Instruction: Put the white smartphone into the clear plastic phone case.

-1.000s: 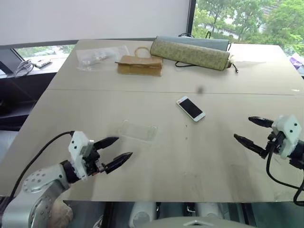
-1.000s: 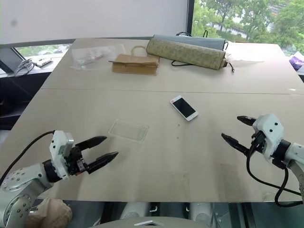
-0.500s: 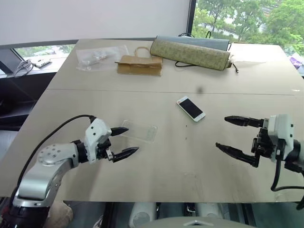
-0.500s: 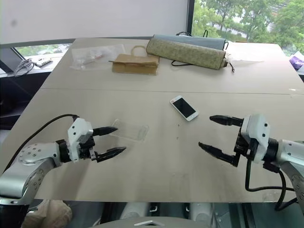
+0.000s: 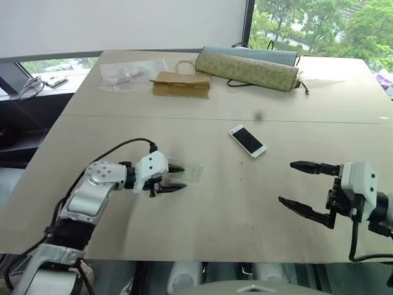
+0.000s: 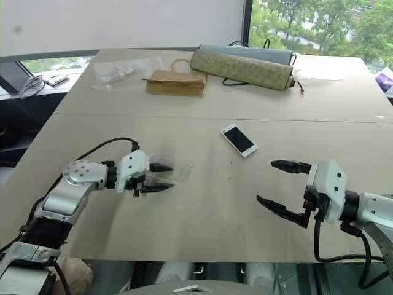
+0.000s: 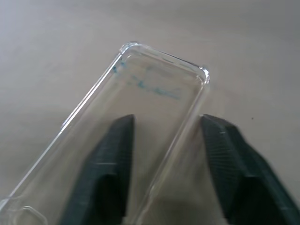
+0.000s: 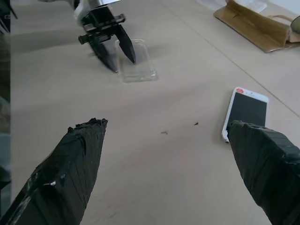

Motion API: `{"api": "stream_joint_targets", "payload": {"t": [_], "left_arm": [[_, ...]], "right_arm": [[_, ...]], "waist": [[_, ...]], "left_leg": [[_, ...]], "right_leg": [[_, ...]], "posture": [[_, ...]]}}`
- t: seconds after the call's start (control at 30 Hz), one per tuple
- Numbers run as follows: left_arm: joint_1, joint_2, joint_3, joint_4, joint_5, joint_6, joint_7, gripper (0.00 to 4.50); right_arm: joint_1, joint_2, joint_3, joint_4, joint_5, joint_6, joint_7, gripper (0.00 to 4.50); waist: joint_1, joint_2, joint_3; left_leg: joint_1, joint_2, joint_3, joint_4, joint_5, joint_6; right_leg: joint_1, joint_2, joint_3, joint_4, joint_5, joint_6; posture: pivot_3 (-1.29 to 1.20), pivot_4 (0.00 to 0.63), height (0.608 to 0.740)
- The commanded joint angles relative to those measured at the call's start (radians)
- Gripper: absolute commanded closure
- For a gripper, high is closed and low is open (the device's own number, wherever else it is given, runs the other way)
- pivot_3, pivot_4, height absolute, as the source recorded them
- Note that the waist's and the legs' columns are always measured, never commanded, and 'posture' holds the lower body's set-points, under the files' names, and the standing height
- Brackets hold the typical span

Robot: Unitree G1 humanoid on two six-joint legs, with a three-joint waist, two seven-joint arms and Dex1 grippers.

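Left gripper (image 5: 178,177) reached low with fingers astride the case's (image 7: 140,122) long rim, not yet pinching; right gripper (image 5: 299,187) hovered spread near the phone (image 5: 247,140), whose red mark the right wrist view caught.

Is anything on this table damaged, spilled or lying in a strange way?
Nothing stands out. The white smartphone lies flat, screen up, at an angle on the table. The clear plastic phone case lies flat, open side up, with faint blue marks near one end.
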Motion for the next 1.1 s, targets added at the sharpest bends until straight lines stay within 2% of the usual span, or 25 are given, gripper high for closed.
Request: {"api": "stream_joint_targets", "payload": {"t": [0.03,0.07,0.2,0.43,0.77,0.93,1.1], "left_arm": [[-0.004,0.030,-0.043,0.056,0.013,0.001,-0.112,4.12],[-0.015,0.028,-0.043,0.068,0.007,0.008,-0.125,4.42],[-0.049,0.012,-0.042,0.075,-0.018,0.025,-0.167,4.42],[-0.133,-0.072,-0.057,-0.046,-0.073,0.163,-0.165,4.42],[-0.270,-0.258,-0.192,0.018,0.023,0.114,-0.142,4.42],[-0.309,-0.300,-0.250,0.061,0.095,0.108,-0.117,4.42],[-0.298,-0.312,-0.273,-0.030,0.101,0.219,-0.092,4.42]], "right_arm": [[0.027,-0.004,-0.046,-0.038,0.013,-0.034,0.021,0.00],[0.036,-0.006,-0.051,-0.038,0.016,-0.040,0.031,0.00],[0.061,-0.010,-0.076,-0.038,0.035,-0.055,0.066,0.00],[0.060,-0.008,-0.074,-0.019,0.023,-0.074,0.075,0.00],[0.025,-0.006,-0.077,0.027,-0.019,-0.101,0.055,0.00],[0.033,0.002,-0.070,0.012,-0.036,-0.093,0.025,0.00],[0.050,0.003,-0.068,-0.005,-0.053,-0.082,-0.007,0.00]], "waist": [[-0.003,0.001,-0.001],[-0.003,0.001,-0.001],[-0.006,0.001,-0.001],[0.001,0.001,-0.001],[0.012,0.000,-0.001],[0.016,0.000,-0.001],[0.016,0.000,-0.001]], "left_leg": [[0.000,0.000,0.000,0.000,0.000,0.000],[0.001,0.000,0.000,0.000,0.000,0.000],[0.001,0.000,0.000,0.000,0.000,0.000],[-0.001,0.000,-0.001,0.002,0.000,0.000],[-0.001,-0.002,0.000,0.004,0.000,0.000],[-0.001,-0.002,-0.001,0.005,0.000,0.000],[-0.001,-0.001,-0.001,0.005,0.000,0.000]], "right_leg": [[0.000,0.000,0.000,0.000,0.000,0.000],[0.001,0.000,0.000,0.000,0.000,0.000],[0.001,0.000,0.000,0.000,0.000,0.000],[0.001,0.000,0.000,0.000,0.000,0.000],[0.001,0.002,0.001,0.001,0.000,0.000],[0.001,0.003,0.000,0.001,0.001,-0.001],[0.001,0.003,0.001,0.001,0.000,0.000]], "posture": [[0.00,0.150,0.740],[0.00,0.150,0.740],[0.00,0.150,0.740],[0.00,0.150,0.740],[0.00,0.150,0.740],[0.00,0.150,0.740],[0.00,0.150,0.740]]}}
